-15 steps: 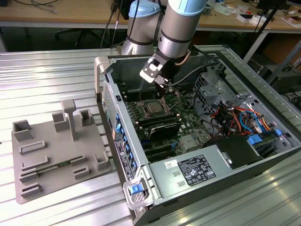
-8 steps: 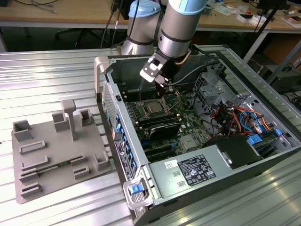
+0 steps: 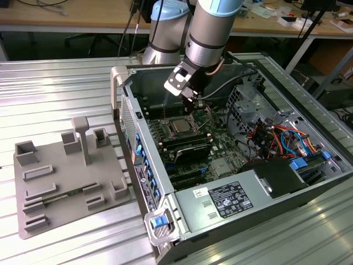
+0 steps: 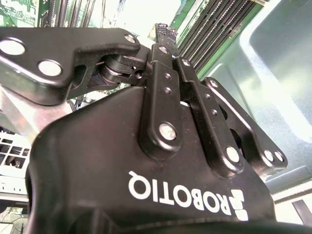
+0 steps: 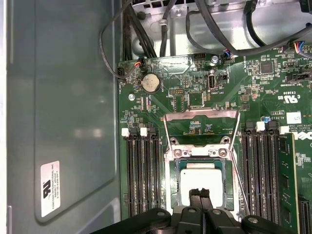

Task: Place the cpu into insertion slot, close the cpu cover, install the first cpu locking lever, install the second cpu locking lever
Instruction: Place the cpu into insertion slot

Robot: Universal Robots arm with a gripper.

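Observation:
The cpu point(image 5: 197, 181), a square chip with a pale metal top, lies flat in the insertion slot point(image 5: 170, 181) on the green board. The cpu cover point(image 5: 201, 116) stands swung open behind the slot, its window showing the board through it. A thin wire lever point(image 5: 237, 165) runs along one side of the socket, unlatched. My gripper point(image 5: 200, 196) hangs just above the chip's near edge, its fingers shut with nothing between them. In the exterior view the gripper point(image 3: 191, 105) hovers over the cpu point(image 3: 181, 126) inside the open case. The second wrist view shows the black fingers point(image 4: 165, 73) drawn together.
Long black memory slots point(image 5: 141, 175) flank the socket on both sides. Black cables point(image 5: 146, 29) hang over the board's far end, beside the grey case wall point(image 5: 58, 97). At the exterior view's left a grey fixture plate point(image 3: 66, 176) lies on the metal table.

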